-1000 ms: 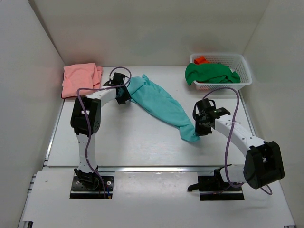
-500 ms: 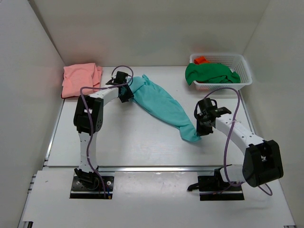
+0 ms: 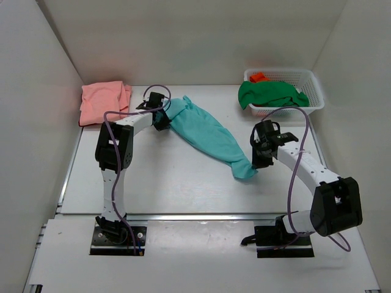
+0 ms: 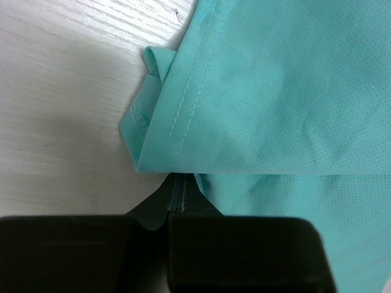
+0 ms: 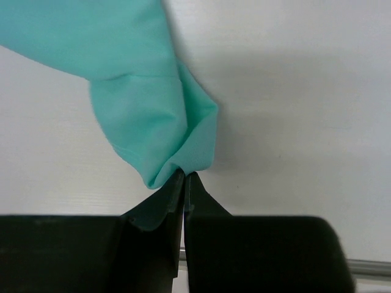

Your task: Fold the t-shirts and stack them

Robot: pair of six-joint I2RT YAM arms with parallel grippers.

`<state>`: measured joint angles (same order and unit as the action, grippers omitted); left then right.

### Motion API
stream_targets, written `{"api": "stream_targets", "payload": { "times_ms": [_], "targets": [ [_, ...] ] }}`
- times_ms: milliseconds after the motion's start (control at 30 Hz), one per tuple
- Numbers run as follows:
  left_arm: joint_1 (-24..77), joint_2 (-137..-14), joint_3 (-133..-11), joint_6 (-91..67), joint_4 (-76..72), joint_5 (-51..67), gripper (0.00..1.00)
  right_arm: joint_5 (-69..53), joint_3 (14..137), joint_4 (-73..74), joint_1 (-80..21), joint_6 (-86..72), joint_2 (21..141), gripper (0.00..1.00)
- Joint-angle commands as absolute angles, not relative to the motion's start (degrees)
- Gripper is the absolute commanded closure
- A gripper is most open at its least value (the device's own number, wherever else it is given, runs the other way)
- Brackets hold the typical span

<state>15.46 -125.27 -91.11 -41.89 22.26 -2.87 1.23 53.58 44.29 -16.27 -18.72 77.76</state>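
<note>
The teal t-shirt lies stretched in a long diagonal band across the table, bunched narrow. My left gripper is at its far left end. In the left wrist view the jaws are shut together on the stitched hem of the teal t-shirt. My right gripper holds the near right end. In the right wrist view it is shut on a gathered tip of the teal t-shirt. A salmon pink t-shirt lies folded at the far left. A dark green t-shirt hangs over the basket's front.
A white mesh basket stands at the far right and also holds something orange. White walls close in the table on the left, back and right. A metal rail runs along the table's near edge.
My left gripper has closed on the teal shirt's hem after standing open over it. The right arm has shifted slightly away from me with the shirt's end.
</note>
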Motion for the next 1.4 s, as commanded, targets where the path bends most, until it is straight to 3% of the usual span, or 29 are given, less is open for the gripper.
{"api": "stream_targets", "payload": {
  "times_ms": [0, 133, 300, 433, 567, 700, 800, 1067, 1200, 1367],
  "targets": [
    [14.0, -119.9, -92.1, -43.2, 23.5, -0.2, 1.0, -2.6, 61.3, 42.0, -14.3, -16.2, 76.2, 0.99],
    [11.8, -111.1, -99.8, -43.4, 27.8, 0.3, 1.0, -4.5, 81.2, 40.7, -10.2, -16.2, 76.3, 1.0],
    [8.1, -107.7, -123.7, -43.4, 37.0, 1.3, 1.0, -0.8, 104.8, 41.3, -9.8, -11.0, 80.9, 1.0],
    [6.1, -104.9, -136.5, -41.8, 45.0, 2.1, 1.0, -1.1, 106.8, 33.4, -9.0, -9.2, 74.1, 1.0],
    [4.5, -91.2, -124.7, -43.6, 39.3, 3.9, 1.0, -2.1, 104.2, 25.6, -8.5, -8.2, 65.3, 1.0],
    [4.0, -81.6, -121.4, -43.6, 39.3, 3.3, 1.0, -10.8, 104.1, 20.0, -2.8, -9.0, 59.9, 1.0],
    [3.9, -78.6, -123.9, -42.7, 41.9, 2.9, 1.0, -17.0, 105.6, 17.9, 3.3, -11.9, 58.0, 1.0],
    [2.3, -77.3, -122.5, -44.0, 45.0, 4.3, 1.0, -25.5, 106.9, 15.4, 5.4, -19.3, 61.3, 1.0],
    [0.3, -79.6, -118.8, -43.3, 45.9, 8.2, 1.0, -28.2, 104.2, 17.5, 3.6, -22.7, 65.2, 1.0],
    [0.0, -84.3, -109.3, -42.7, 42.7, 10.6, 1.0, -19.3, 106.5, 28.7, -10.1, -18.4, 75.9, 1.0]
  ]
}}
